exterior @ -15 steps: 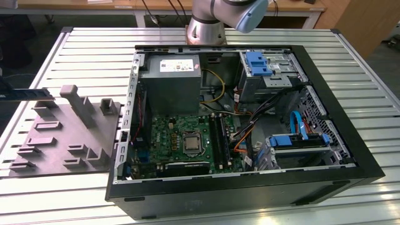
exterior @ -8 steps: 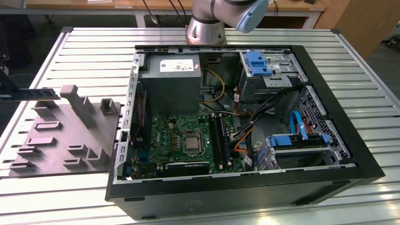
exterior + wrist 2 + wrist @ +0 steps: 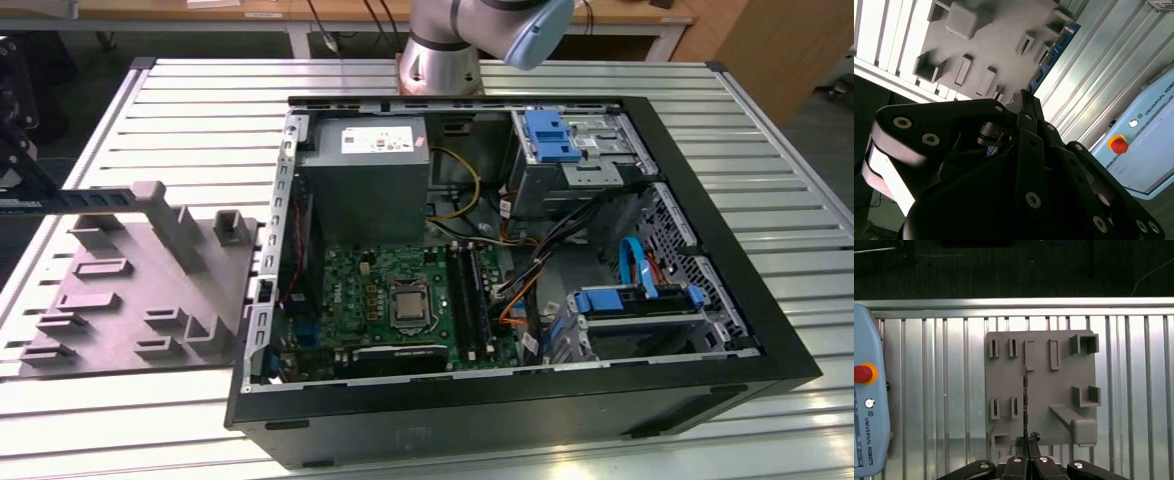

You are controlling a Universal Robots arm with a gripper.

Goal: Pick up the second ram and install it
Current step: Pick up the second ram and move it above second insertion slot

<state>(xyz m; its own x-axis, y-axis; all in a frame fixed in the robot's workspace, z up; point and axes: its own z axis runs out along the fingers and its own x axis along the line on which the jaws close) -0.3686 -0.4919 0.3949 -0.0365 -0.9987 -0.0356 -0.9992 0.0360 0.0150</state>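
Slatted metal surface (image 3: 200, 110) carried everything. An open computer case (image 3: 507, 425) lay on its side across the centre and the exterior view's right. A grey power supply box (image 3: 363, 170) sat in the case's upper-left corner in frame, with the green motherboard (image 3: 387, 295) below it. A grey holder tray (image 3: 134, 290) lay flat on the surface just beside the case, on the exterior view's left. The arm (image 3: 467, 40) rose at top centre of the exterior view, behind the case.

In both wrist views a pale blue control pendant (image 3: 869, 405) lay on the surface, apart from the tray, with a red button (image 3: 861, 374) on it. The gripper (image 3: 1027, 442) hung above the tray, not touching it.

Jaws were clenched on the memory stick (image 3: 1054, 52). In the second wrist view the blue board ran out from the fingertips, across the tray's edge. In the first wrist view the stick showed edge-on, a thin dark line over the tray's middle. It was held in the air over the tray, clear of the holders.
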